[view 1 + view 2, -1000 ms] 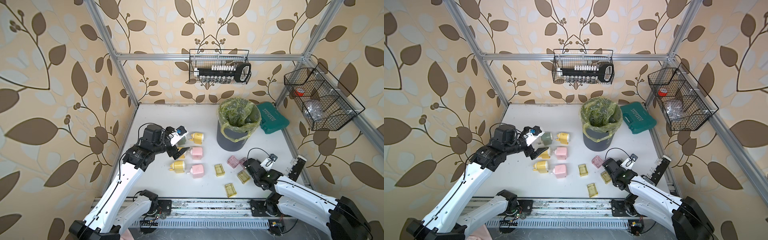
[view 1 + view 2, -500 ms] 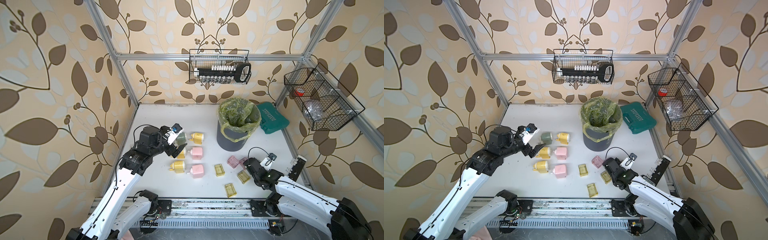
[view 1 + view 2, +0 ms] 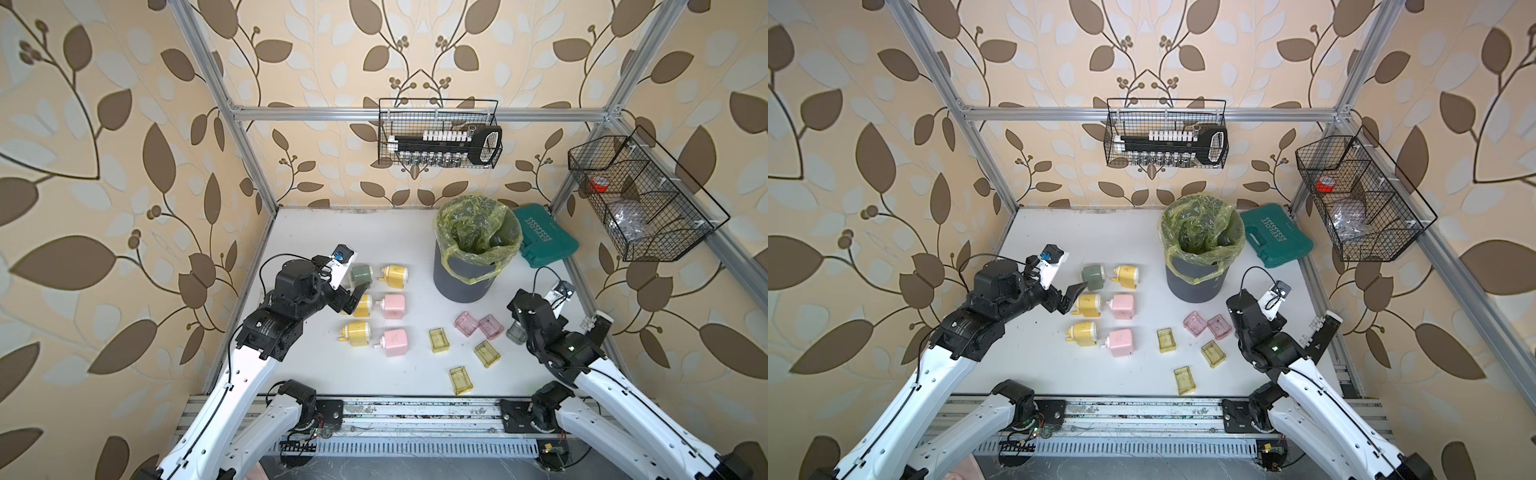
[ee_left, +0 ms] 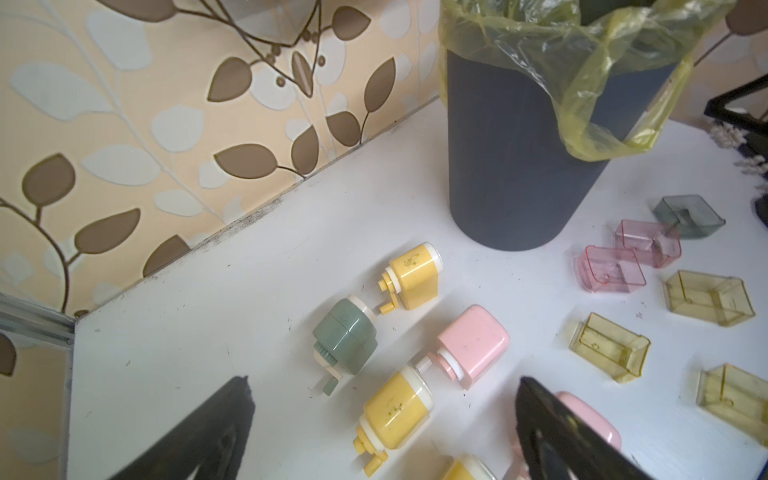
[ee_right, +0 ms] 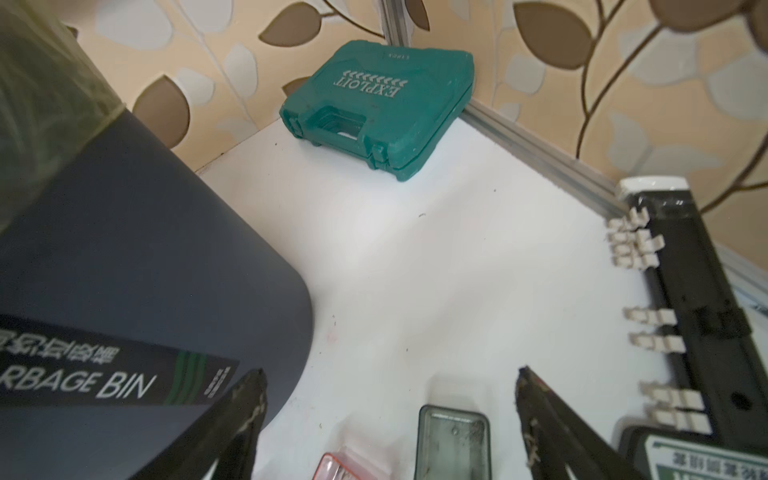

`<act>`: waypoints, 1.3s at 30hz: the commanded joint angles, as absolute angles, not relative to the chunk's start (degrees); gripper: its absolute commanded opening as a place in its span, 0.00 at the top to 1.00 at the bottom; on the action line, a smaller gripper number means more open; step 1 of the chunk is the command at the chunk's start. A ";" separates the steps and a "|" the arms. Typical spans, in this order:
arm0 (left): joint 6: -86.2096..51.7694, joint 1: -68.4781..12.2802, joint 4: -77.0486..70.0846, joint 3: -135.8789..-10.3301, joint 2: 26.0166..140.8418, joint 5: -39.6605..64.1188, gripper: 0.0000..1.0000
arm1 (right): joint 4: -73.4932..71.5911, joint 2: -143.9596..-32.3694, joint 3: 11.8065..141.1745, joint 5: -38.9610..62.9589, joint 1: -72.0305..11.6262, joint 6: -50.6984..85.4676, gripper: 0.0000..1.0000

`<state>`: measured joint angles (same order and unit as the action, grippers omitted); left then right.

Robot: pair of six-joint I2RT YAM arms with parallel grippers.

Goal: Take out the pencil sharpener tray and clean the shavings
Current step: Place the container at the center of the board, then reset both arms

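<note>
Six trays (image 3: 439,340) out: the grey-green tray (image 5: 453,440) rests at the garbage bin's (image 3: 465,282) five o'clock, between the right gripper's (image 5: 388,374) spread jaws. Left gripper (image 4: 382,380) hangs wide open over the sharpeners (image 4: 345,336). Set-down seems done; next, a clean lift away.

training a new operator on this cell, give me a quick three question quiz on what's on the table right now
1. How many yellow trays lie on the table?
2. True or false: the right gripper is open and empty.
3. What lines the garbage bin? A newspaper, B yellow-green bag, C nothing.
Key: 1 three; 2 true; 3 B.
</note>
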<state>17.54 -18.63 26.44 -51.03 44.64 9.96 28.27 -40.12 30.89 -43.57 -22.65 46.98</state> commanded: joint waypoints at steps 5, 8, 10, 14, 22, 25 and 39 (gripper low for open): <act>-1.88 -0.95 12.88 -41.36 42.21 14.95 0.01 | 14.83 -48.12 31.92 -27.81 -2.41 26.13 0.01; -7.55 5.74 8.56 -36.97 43.90 16.21 0.01 | 7.31 -54.23 32.94 -30.41 -1.72 19.98 0.01; -8.37 6.29 5.98 -34.64 45.09 12.64 0.01 | 4.39 -58.15 34.43 -31.05 -0.81 18.86 0.01; -11.24 7.54 -2.37 -29.40 46.29 9.27 0.01 | -1.90 -64.07 35.58 -31.48 0.72 19.01 0.01; -10.94 7.78 -14.71 -24.70 50.25 3.89 0.01 | -23.60 -68.46 23.73 -34.93 1.94 20.18 0.01; -10.48 7.77 -17.72 -24.20 53.02 2.85 0.01 | -32.02 -70.52 19.08 -32.37 1.86 17.06 0.01; -10.47 7.77 -31.13 -21.71 68.43 -0.63 0.01 | -49.93 -86.37 19.88 -13.45 -1.70 3.13 0.01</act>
